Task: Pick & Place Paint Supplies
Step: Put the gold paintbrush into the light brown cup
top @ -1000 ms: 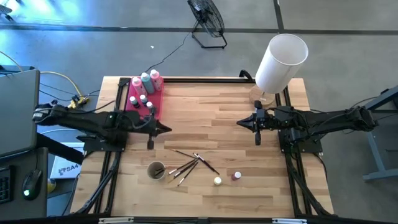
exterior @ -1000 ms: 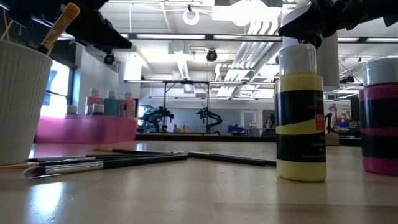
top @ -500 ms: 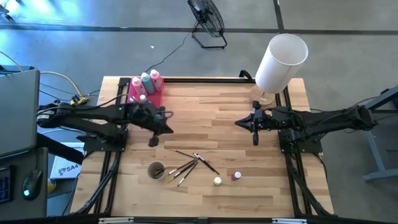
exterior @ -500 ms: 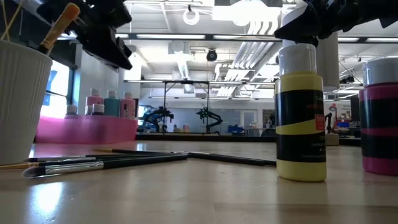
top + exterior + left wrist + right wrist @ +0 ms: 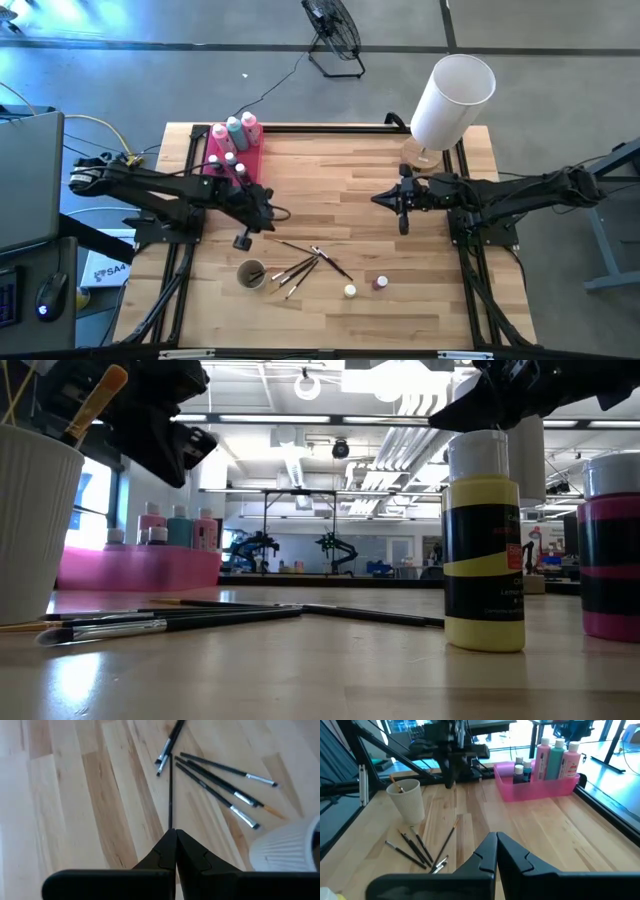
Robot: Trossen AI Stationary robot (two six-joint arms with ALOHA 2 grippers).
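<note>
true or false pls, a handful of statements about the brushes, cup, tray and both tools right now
1. The brushes lie loose on the table. True.
2. The left tool grips a brush. False: it is shut on nothing, above the table near the brushes.
3. The squeeze bottles stand in the pink tray. True.
4. The white cup lies on its side. False: it stands upright, with a brush handle sticking out of it.
5. The right tool is open. False: it is shut and empty.
6. The yellow pot and the magenta pot stand on the table, outside the tray. True.
</note>
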